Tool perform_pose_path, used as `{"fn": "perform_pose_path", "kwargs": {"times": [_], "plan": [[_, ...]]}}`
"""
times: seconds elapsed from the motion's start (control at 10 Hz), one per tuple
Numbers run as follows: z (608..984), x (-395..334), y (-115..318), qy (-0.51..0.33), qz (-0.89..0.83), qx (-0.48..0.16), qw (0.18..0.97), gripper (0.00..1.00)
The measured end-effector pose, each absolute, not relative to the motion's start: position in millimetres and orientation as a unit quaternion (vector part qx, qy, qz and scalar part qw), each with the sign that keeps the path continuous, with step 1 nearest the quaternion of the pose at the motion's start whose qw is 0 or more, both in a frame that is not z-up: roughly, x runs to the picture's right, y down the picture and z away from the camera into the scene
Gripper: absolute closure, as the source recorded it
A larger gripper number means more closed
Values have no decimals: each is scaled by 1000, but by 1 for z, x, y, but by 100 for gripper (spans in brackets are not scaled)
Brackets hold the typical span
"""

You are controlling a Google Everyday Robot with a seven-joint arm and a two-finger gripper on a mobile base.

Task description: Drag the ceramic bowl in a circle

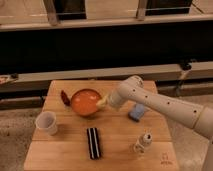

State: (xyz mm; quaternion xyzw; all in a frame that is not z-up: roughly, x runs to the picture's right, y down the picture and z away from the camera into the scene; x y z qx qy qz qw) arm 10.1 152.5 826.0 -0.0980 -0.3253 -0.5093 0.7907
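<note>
The ceramic bowl [85,102] sits on the wooden table [115,145] at the back left of centre; it is orange inside with a darker rim. My gripper [103,101] reaches in from the right on a white arm [160,105] and is at the bowl's right rim, touching or just over it.
A small white cup [46,122] stands at the left. A dark red item [65,97] lies just left of the bowl. A black ribbed bar [93,142] lies front centre. A blue sponge [136,112] and a small white bottle [143,142] are on the right.
</note>
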Motion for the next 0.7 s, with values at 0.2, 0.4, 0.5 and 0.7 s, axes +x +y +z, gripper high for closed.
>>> {"fn": "perform_pose_path", "kwargs": {"times": [0.2,0.4,0.5,0.7], "plan": [[831,0,151,-326,-510,-98,790,20],[835,-6,149,-326,-509,-98,791,20],[838,-11,149,-326,-508,-99,791,20],[843,-20,148,-328,-508,-100,790,20]]}}
